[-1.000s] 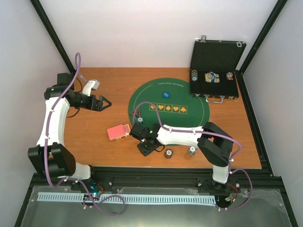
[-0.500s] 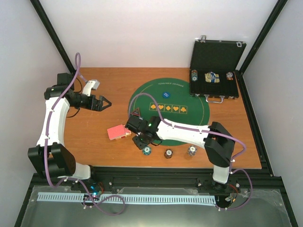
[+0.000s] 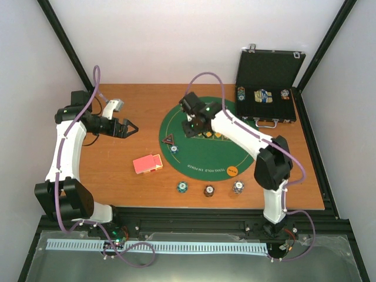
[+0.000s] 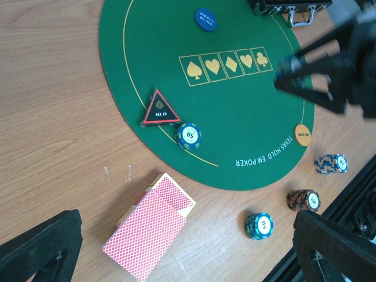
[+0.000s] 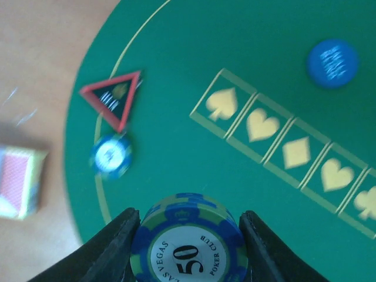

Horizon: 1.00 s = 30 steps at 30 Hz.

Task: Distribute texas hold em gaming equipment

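Since, chips (image 5: 189, 249) (gripped) apparently reached mat (image 5: 194, 59).

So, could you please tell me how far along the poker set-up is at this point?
Done: three chip stacks sit along the near edge of the table, and the blue disc, orange disc, triangle and one chip lie on the green mat. In hand: the right end effector grips a 50 chip above the mat. Left: the red-backed cards lie undealt; the left end effector is open and empty.

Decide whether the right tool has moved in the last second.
Yes. The right tool travelled from beside the red-backed card deck, away over the round green mat toward the black hinged case, gripping a blue-green poker chip.
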### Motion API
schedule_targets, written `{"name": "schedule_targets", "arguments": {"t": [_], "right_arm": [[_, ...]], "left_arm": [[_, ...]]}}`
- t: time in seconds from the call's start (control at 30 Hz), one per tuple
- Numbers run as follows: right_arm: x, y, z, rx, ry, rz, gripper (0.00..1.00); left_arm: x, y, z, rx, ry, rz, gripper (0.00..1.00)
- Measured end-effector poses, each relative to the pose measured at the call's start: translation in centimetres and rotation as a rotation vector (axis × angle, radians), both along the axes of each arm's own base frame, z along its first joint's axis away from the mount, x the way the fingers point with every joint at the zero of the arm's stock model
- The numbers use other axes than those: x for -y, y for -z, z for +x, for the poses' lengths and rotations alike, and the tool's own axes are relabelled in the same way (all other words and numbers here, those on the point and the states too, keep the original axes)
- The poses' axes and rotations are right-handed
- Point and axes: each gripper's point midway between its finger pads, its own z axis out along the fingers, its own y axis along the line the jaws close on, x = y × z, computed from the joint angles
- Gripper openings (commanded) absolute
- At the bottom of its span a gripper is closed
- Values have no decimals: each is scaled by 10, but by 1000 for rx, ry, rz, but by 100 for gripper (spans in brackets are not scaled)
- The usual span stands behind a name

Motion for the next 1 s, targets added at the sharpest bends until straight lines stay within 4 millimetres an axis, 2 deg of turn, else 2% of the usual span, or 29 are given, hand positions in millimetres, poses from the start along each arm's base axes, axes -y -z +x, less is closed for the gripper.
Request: {"name": "schedule_targets", "arguments": {"t": [0.1, 0.2, 0.43, 0.57, 0.67, 0.83, 1.0], "right_arm": [[10, 5, 46, 17, 52, -1, 21], [14, 26, 82, 2, 85, -14, 21], [28, 93, 136, -89, 146, -30, 22], [39, 120, 154, -126, 176, -28, 22], [46, 131, 162, -141, 189, -22, 23], [42, 126, 172, -127, 186, 13, 25], [43, 129, 178, -126, 185, 28, 30]], "left_arm": [[0, 0, 0, 0, 0, 0, 100], [0, 0, 0, 0, 0, 0, 100], [0, 0, 1, -3, 0, -2, 100], [-1, 1, 4, -6, -1, -2, 100], [-1, 2, 4, -8, -1, -2, 100], [-1, 4, 6, -13, -1, -3, 100], [-2, 6, 11, -22, -1, -4, 100]]}}
